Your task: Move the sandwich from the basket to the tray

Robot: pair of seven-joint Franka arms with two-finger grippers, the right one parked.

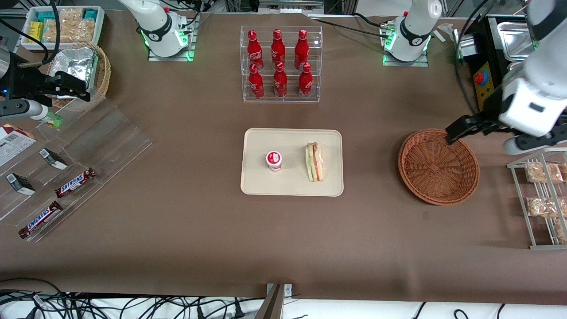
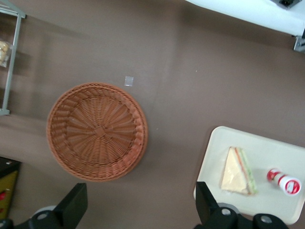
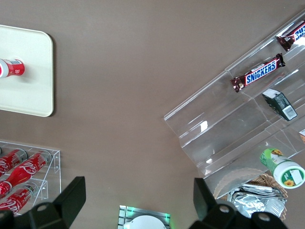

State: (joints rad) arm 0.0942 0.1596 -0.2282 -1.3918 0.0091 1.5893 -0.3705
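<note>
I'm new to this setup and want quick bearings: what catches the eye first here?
The cream tray at the table's middle holds the wrapped sandwich beside a small red-and-white cup. Toward the working arm's end sits the empty reddish wicker basket, with the open gripper hovering over its rim. Farther from the front camera than the tray, a clear rack of red bottles stands out.

The gripper (image 1: 454, 133) hung above the basket (image 1: 436, 177) rim, its fingers (image 2: 74, 205) cut off by the wrist view's edge. The tray (image 2: 224, 143) ran past that view's border. Print on the small red-and-white cup (image 1: 274, 160) was too small to read. Snack packs (image 1: 542, 173) were cropped at the frame edge.
</note>
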